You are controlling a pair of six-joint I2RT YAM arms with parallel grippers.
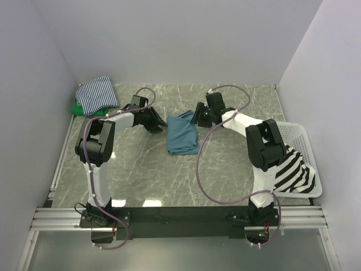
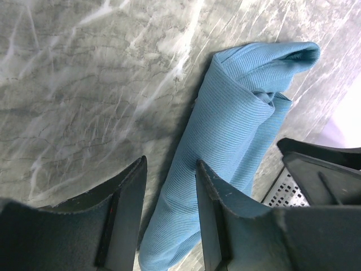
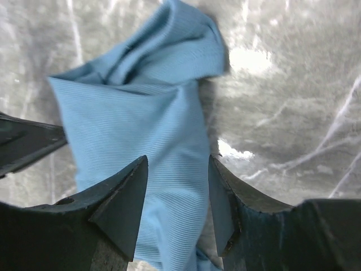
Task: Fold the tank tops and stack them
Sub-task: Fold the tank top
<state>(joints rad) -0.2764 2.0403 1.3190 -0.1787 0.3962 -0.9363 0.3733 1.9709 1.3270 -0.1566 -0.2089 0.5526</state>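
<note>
Closest in, the left tool (image 2: 169, 169) stands with its jaws partly apart, with only bare counter (image 2: 84, 84) and the near edge of the teal top (image 2: 237, 113) between them; it grips nothing. Facing it, the right tool (image 3: 176, 164) is likewise spread part-way over the same cloth from the other side, also empty.

From above, the teal top lies mid-counter between the two tools, doubled into a narrow, lumpy strip with one end bunched rather than flat. In the far left corner the thin-striped top (image 1: 97, 95) rests on the green top (image 1: 79, 108), which looks like the stack begun. At the right, the bold-striped top (image 1: 293, 169) lies inside the basket (image 1: 304, 132), not yet folded.

The step in hand seems to be folding the teal top. Next, each tool probably has to close on a layer at the bunched end, smooth it, and bring it squarely over the other end before the piece goes to the stack.
</note>
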